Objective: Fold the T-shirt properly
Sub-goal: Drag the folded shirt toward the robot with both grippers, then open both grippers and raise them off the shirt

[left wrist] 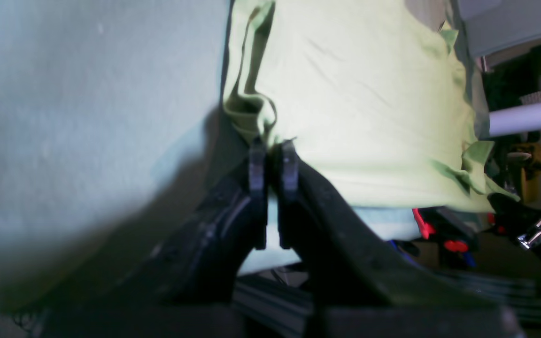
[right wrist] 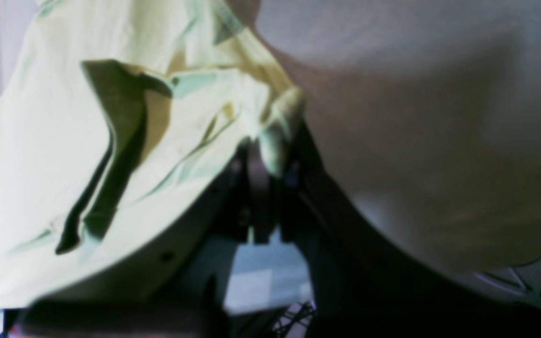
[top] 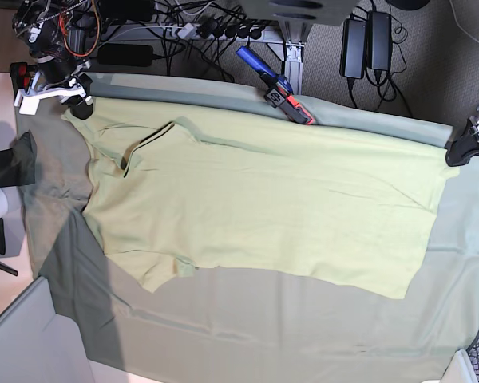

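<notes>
Left wrist view: one left gripper [left wrist: 273, 148], jaws pinching the hem of one pale yellow-green soft T-shirt [left wrist: 359, 103]. Right wrist view: one right gripper [right wrist: 270, 159], jaws pinching a bunched edge (blurred). Base view: the T-shirt [top: 263, 199] lies spread across the grey-green cloth-covered tabletop [top: 303, 327], both arms raised at opposite far corners.

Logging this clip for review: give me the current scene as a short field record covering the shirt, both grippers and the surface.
garment: T-shirt, pale yellow-green, spread out, not folded
surface: grey-green table cloth
left gripper: shut on a T-shirt corner
right gripper: shut on a bunched T-shirt edge
other: blue and red clamp at the cloth's far edge
</notes>
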